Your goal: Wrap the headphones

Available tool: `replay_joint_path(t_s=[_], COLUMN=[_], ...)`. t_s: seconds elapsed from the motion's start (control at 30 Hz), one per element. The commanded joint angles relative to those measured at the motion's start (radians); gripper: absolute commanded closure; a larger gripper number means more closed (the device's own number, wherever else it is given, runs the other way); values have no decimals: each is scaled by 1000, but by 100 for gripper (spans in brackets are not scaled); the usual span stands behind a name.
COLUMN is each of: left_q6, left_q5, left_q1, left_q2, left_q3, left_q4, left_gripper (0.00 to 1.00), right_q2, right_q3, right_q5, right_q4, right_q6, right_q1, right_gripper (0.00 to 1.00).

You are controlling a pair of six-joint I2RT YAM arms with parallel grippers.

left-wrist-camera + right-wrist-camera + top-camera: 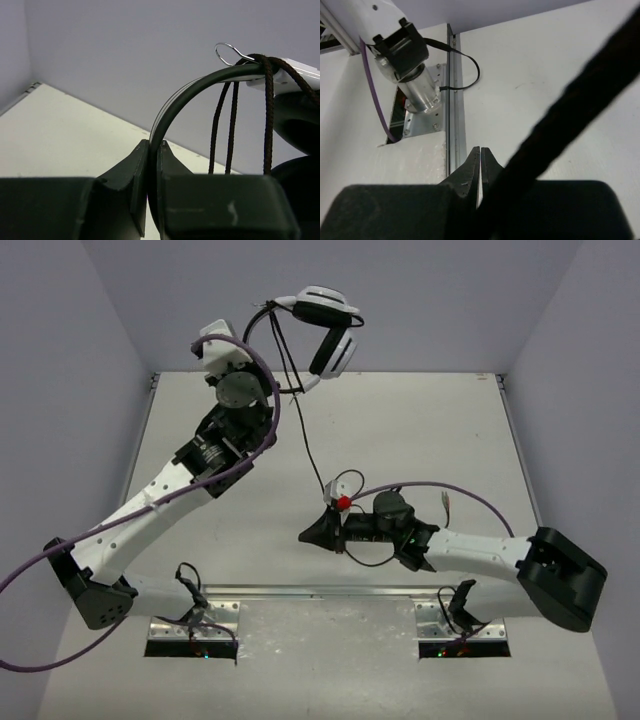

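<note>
Left end effector [154, 145]: fingers pinched on the thin black headband [200, 87] of the headphones [325, 325], held aloft over the far edge of the surface [420, 430], in front of the back wall. Its own body fills the bottom of the left wrist view and hides the lower headband. Outward along the band, cable [232, 125] strands hang over it beside a white earcup [300, 72], which is cut off at the frame's right edge. A thin wire loop [227, 52] sticks up there; its attachment is hidden.

Right end effector [480, 152]: fingertips pressed together, well above the surface. The cable, blurred and close to the lens, crosses the right wrist view diagonally and vanishes beside one finger. Cannot tell whether it is trapped. In the top view the cable drops from the headphones to this end effector's upper side and loops by a small red part [343, 503]. Beyond the fingertips are a metal rail [454, 100] and an arm base [415, 95] with a purple cable [372, 90].
</note>
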Motion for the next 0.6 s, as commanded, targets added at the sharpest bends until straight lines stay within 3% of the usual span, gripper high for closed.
replay_joint_path(t_s=[0.0, 0.2, 0.37, 0.57], left_q6=[-61, -140, -164, -291], left_q5=[35, 61, 73, 39], left_q1=[63, 133, 198, 198], left_q2=[26, 89, 124, 168], left_q3=[26, 3, -118, -282], left_q4=[-8, -75, -68, -144], left_gripper=[100, 100, 100, 100], right_q2=[-145, -216, -294, -226], right_q3=[-10, 75, 141, 451], right_q5=[186, 235, 275, 347], right_q4=[-123, -353, -515, -905], right_q6=[-162, -236, -285, -463], right_q1=[72, 158, 189, 207], right_gripper=[99, 99, 99, 99])
